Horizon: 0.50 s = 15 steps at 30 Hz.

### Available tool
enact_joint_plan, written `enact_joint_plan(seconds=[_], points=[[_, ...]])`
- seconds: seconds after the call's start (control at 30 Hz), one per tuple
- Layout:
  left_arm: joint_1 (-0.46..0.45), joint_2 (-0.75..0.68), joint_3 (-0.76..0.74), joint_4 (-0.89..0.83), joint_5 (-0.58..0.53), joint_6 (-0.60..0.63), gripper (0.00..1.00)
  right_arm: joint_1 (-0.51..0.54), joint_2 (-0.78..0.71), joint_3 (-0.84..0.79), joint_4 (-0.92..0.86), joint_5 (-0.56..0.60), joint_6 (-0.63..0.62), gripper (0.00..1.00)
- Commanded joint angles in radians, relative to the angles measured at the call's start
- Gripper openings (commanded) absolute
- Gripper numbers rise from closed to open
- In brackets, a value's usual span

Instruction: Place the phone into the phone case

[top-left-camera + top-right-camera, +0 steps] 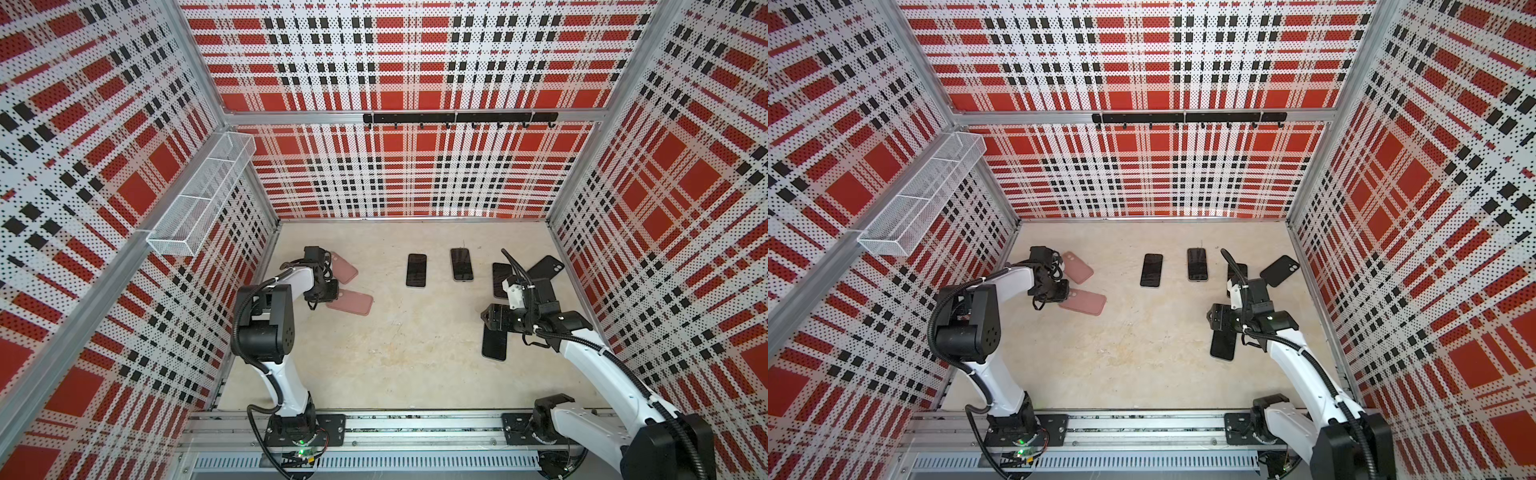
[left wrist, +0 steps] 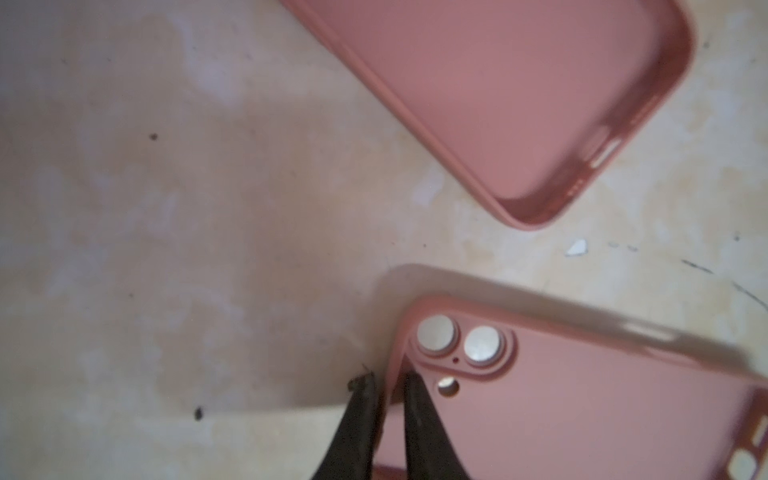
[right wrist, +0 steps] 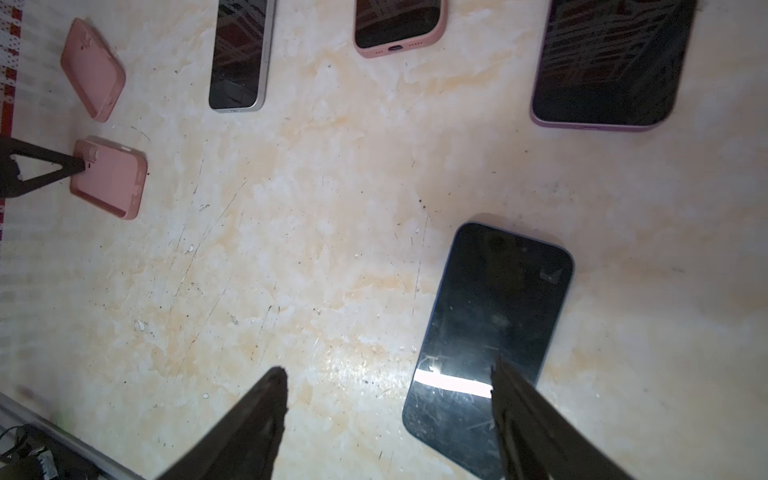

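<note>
Left end effector (image 2: pixel 388 376) narrow, pinching pink case (image 2: pixel 582 415) rim; right end effector (image 3: pixel 388 365) wide, dark phone (image 3: pixel 498 299) off-centre beneath: centre first.

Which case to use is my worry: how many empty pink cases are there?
2. Far case lies open side up at back left; near case is open side up too, its edge pinched by the left gripper. The arm may hide more.

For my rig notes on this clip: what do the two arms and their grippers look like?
The left arm and right arm have white shells, black joints and black corrugated cables. The left gripper and right gripper carry slim black tapering fingers.
</note>
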Motion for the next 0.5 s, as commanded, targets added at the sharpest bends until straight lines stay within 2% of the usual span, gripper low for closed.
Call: enact_joint_plan(seconds=[0.0, 0.17, 0.33, 0.47], points=[[-0.068, -0.061, -0.043, 0.003, 0.009, -0.098, 0.17, -0.028, 0.012, 0.022, -0.041, 0.032, 0.0, 0.78], [-0.189, -0.13, -0.124, 0.041, 0.001, -0.271, 0.17, -0.042, 0.032, 0.047, -0.065, 0.051, -0.011, 0.78], [-0.395, -0.217, -0.203, 0.092, -0.018, -0.431, 0.15, -0.058, 0.085, 0.083, -0.071, 0.107, -0.01, 0.77], [-0.514, -0.259, -0.254, 0.141, -0.024, -0.513, 0.15, -0.067, 0.165, 0.131, -0.091, 0.139, -0.011, 0.75]])
